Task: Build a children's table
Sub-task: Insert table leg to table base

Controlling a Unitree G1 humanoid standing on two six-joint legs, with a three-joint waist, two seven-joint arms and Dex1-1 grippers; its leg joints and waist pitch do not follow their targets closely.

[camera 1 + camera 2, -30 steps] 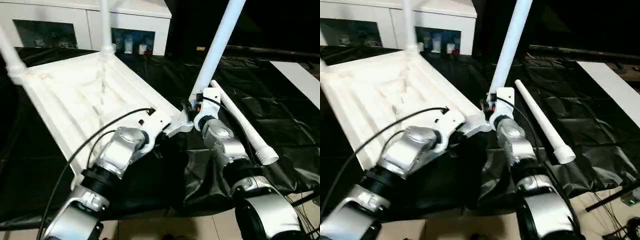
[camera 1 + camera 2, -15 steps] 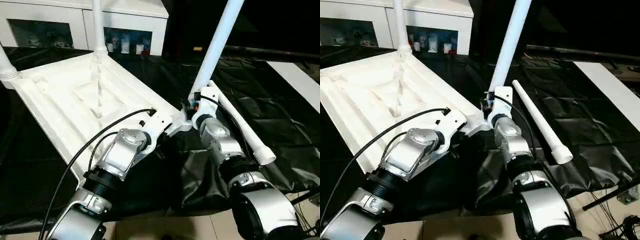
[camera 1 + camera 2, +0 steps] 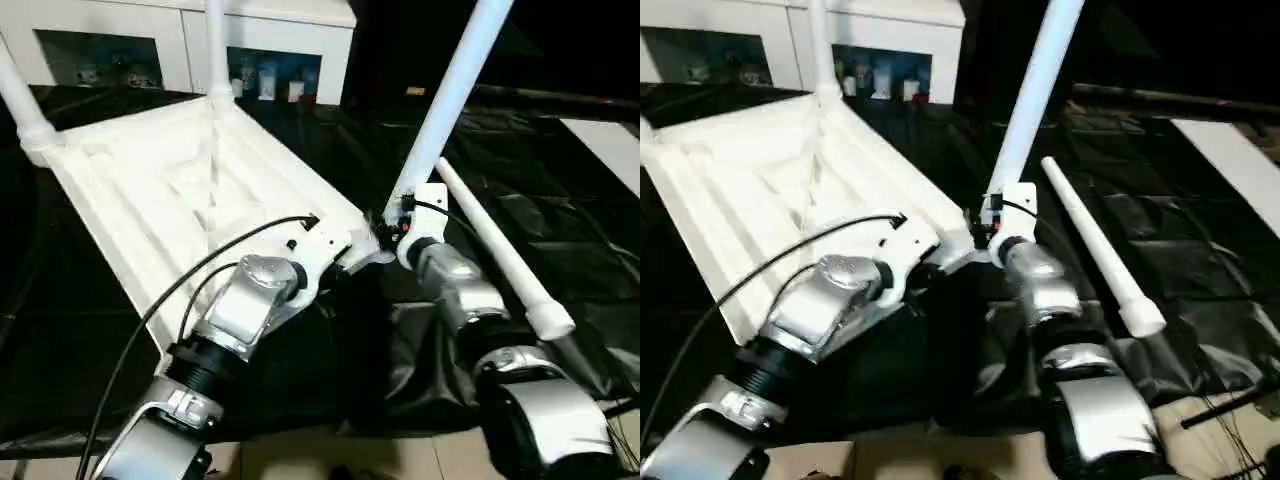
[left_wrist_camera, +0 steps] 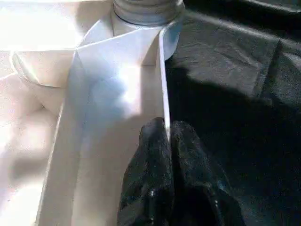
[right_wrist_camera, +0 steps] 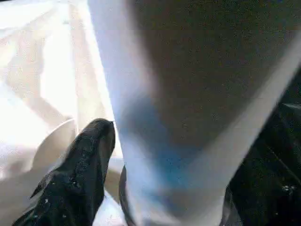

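Observation:
The children's table top (image 3: 150, 200) lies upside down on black cloth, its ribbed underside facing up. White legs stand in its far-left socket (image 3: 20, 100) and its far socket (image 3: 215, 50). A third leg (image 3: 450, 100) rises at a tilt from the near right corner socket. My right gripper (image 3: 400, 215) is at the base of that leg (image 5: 188, 94). My left gripper (image 4: 167, 136) is shut on the thin rim wall (image 4: 162, 70) of the top, just short of the same corner. A fourth leg (image 3: 500, 255) lies loose on the cloth to the right.
A white cabinet with glass doors (image 3: 180, 40) stands behind the table top. Wrinkled black cloth (image 3: 560, 190) covers the work area, and a white board (image 3: 610, 140) lies at the far right. Beige floor (image 3: 330, 455) shows at the near edge.
The whole picture has shifted a little with the camera. Both arms, the table top and the tilted leg keep their places relative to one another.

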